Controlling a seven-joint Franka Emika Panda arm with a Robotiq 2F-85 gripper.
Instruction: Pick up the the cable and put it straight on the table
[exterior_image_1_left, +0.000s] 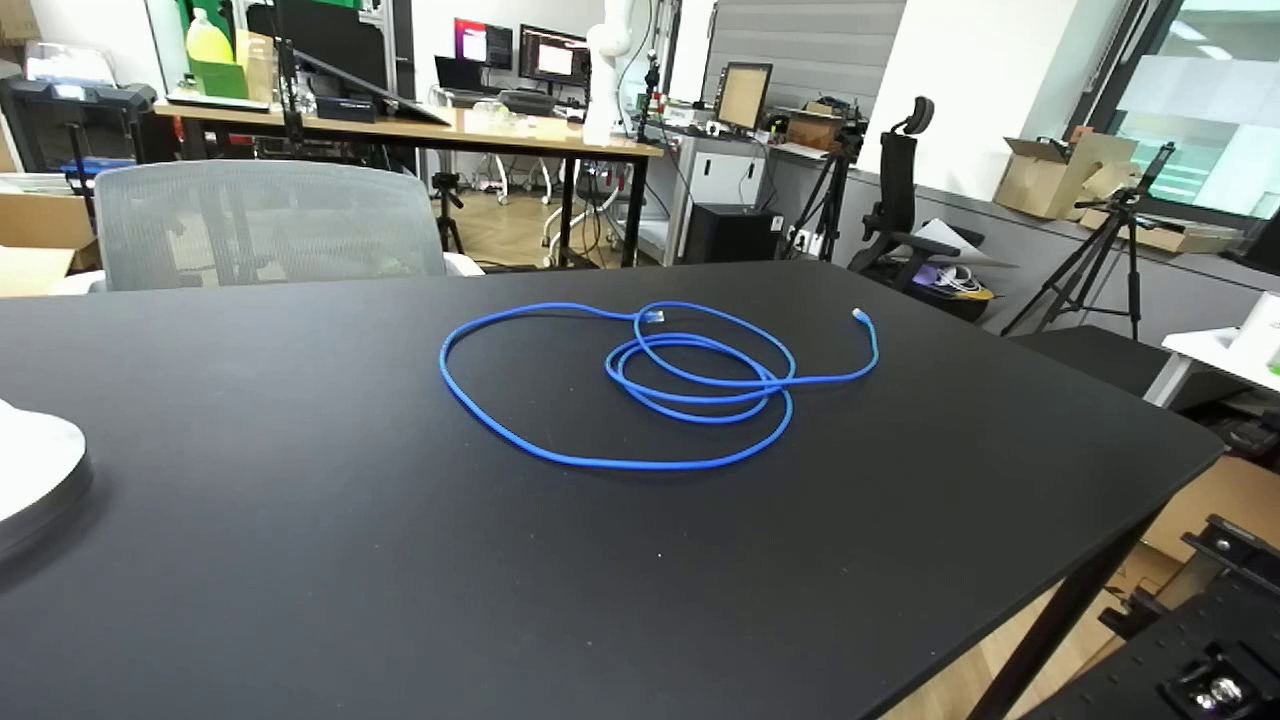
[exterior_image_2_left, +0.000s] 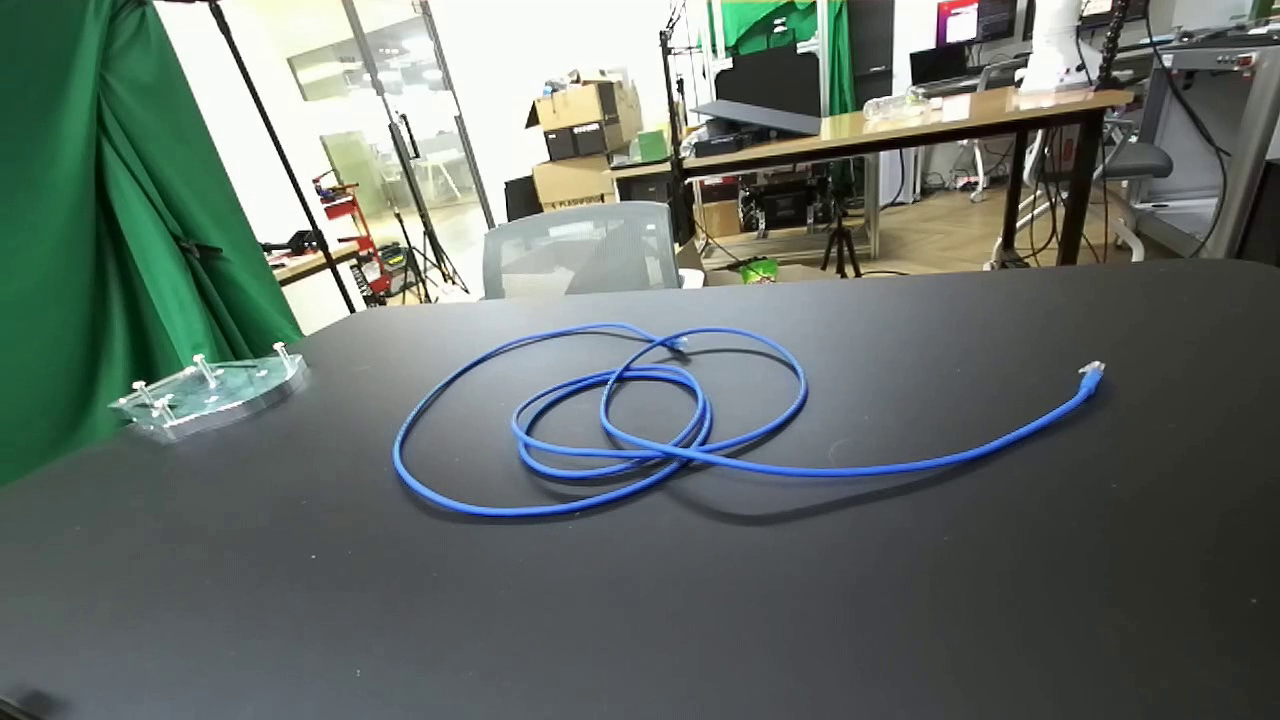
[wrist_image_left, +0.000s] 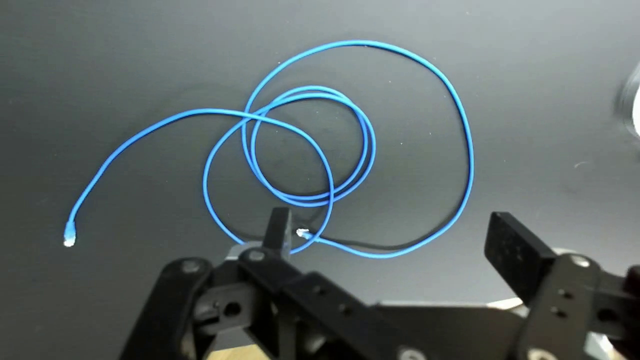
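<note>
A blue cable lies loosely coiled on the black table (exterior_image_1_left: 300, 580), seen in both exterior views (exterior_image_1_left: 640, 465) (exterior_image_2_left: 500, 512) and in the wrist view (wrist_image_left: 471, 160). It has a double inner loop and a wider outer loop. One clear-tipped plug (wrist_image_left: 70, 234) reaches away from the coil. A shadow in an exterior view shows that this end section arches slightly off the table. The other plug (wrist_image_left: 302, 233) lies by a crossing of the loops. My gripper (wrist_image_left: 395, 227) is wide open and empty above the table. Its left finger hides part of a loop. The gripper is out of the exterior views.
A clear plate with upright bolts (exterior_image_2_left: 215, 395) stands at the table's side in an exterior view. A white rounded object (exterior_image_1_left: 35, 470) sits at the left edge of an exterior view. A grey mesh chair (exterior_image_1_left: 270, 220) stands behind the table's far edge.
</note>
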